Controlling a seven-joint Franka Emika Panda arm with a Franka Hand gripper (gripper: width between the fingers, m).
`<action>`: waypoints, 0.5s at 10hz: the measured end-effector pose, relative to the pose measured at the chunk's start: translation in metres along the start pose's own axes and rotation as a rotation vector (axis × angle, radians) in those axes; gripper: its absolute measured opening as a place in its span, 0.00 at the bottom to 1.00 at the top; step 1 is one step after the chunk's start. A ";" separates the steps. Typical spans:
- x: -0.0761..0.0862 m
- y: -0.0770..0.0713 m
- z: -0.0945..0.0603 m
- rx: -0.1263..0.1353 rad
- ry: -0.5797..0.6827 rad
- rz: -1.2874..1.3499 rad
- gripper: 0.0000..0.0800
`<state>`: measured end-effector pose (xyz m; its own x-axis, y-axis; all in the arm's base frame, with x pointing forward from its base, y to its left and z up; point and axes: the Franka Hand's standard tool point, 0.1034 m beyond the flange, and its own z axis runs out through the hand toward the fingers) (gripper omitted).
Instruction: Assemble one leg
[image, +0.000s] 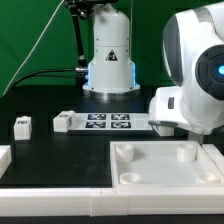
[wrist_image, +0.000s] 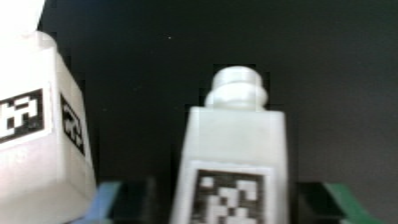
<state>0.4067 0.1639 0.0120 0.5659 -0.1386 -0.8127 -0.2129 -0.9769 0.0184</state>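
Note:
In the wrist view a white leg (wrist_image: 231, 140) with a black-and-white tag and a ribbed peg at its far end lies on the black table between my fingers. My gripper (wrist_image: 228, 200) is open around it. The blue fingertip (wrist_image: 111, 198) and the green fingertip (wrist_image: 347, 198) each stand off from the leg's sides with a dark gap. A second tagged white block (wrist_image: 45, 120), like a leg, lies close beside it. In the exterior view another leg (image: 23, 126) sits at the left. My gripper is hidden there behind the arm's white wrist housing (image: 190, 90).
The wide white panel with round corner sockets (image: 150, 172) lies at the front right. The marker board (image: 100, 123) lies mid-table in front of the robot base (image: 108, 60). A white part (image: 5, 160) shows at the left edge.

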 end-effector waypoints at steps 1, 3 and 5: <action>0.000 0.000 0.000 0.000 0.000 0.000 0.36; 0.000 0.000 0.000 0.000 0.000 0.000 0.36; 0.000 0.000 0.000 0.000 0.000 0.000 0.36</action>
<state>0.4067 0.1639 0.0120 0.5659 -0.1386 -0.8128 -0.2129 -0.9769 0.0184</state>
